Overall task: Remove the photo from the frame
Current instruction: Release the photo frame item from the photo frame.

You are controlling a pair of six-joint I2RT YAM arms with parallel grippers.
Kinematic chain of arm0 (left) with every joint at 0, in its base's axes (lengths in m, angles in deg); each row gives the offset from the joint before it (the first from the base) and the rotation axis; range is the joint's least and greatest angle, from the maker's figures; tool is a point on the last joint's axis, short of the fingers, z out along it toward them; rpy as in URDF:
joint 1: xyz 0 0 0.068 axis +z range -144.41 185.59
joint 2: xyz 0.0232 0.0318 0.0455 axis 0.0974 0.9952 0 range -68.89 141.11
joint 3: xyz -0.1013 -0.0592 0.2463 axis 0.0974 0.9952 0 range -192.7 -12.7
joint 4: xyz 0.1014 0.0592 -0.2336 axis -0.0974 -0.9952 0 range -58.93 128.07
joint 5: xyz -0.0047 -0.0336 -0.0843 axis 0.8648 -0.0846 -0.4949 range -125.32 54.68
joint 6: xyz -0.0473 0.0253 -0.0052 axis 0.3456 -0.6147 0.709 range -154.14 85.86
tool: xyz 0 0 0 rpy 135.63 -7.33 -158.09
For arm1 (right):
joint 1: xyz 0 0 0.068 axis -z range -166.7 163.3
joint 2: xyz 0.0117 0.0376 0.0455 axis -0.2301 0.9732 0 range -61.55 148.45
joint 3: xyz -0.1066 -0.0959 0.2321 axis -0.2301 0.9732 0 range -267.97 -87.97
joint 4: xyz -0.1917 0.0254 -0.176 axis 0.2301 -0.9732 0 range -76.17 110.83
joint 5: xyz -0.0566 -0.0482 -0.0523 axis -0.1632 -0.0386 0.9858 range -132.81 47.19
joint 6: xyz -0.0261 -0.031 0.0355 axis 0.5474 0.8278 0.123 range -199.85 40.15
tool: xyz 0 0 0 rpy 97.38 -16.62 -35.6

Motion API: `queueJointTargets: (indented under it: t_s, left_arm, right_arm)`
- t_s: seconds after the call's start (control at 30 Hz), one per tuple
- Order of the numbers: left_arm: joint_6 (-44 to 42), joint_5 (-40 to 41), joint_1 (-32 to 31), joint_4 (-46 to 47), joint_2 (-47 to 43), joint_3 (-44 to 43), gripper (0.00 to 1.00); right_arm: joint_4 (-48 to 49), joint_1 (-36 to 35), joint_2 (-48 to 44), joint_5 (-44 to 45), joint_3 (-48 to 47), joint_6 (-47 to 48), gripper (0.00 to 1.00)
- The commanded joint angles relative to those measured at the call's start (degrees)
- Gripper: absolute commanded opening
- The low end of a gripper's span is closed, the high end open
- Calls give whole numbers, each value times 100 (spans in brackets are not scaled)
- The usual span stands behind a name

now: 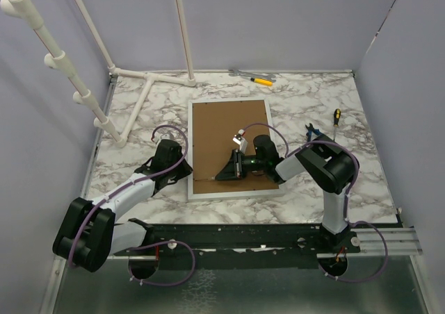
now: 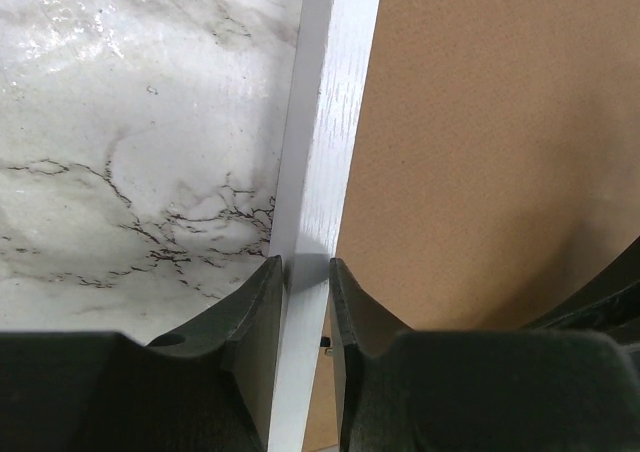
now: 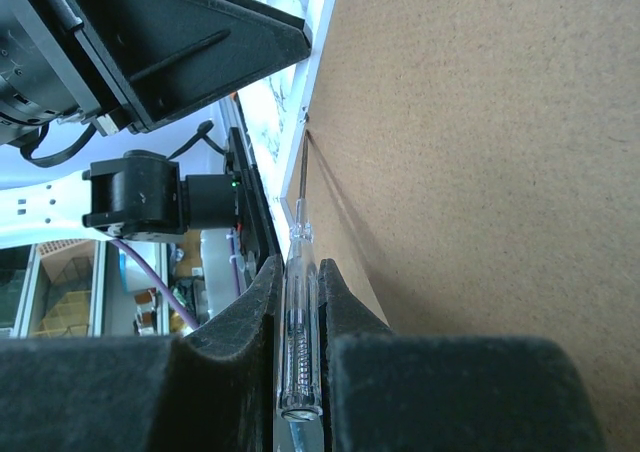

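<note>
The frame [image 1: 231, 193] lies face down on the marble table, its brown backing board [image 1: 226, 123] up. The photo is hidden beneath that board. My left gripper [image 1: 183, 167] is at the frame's left side; the left wrist view shows it [image 2: 305, 267] closing on the white rail [image 2: 330, 122], one finger on each side. My right gripper [image 1: 221, 175] hovers over the board's near part. It [image 3: 300, 267] is shut on a clear-handled screwdriver [image 3: 300, 317], whose thin tip reaches the board's edge [image 3: 306, 122] by the white rim.
A yellow-handled screwdriver [image 1: 262, 81] and a metal tool [image 1: 240, 72] lie at the table's back edge. A black-and-yellow screwdriver [image 1: 336, 116] and blue pliers [image 1: 311, 130] lie right of the frame. White pipes [image 1: 149, 92] stand at the back left.
</note>
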Motion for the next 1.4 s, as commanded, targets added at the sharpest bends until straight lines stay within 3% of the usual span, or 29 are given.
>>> queueJointTargets:
  t_s: [0.0, 0.77, 1.17, 1.37]
  left_arm:
    - [-55, -109, 17, -45, 29, 39, 26]
    - [37, -132, 20, 15, 79, 56, 24]
    - [874, -335, 19, 498, -115, 583, 14]
    - [1304, -343, 1, 737, -364, 907, 13]
  right_arm:
    - [99, -37, 186, 154, -70, -40, 1]
    - [159, -37, 406, 53, -256, -202, 1]
    - [130, -71, 298, 285, -180, -312, 1]
    - [33, -124, 254, 339, -208, -311, 1]
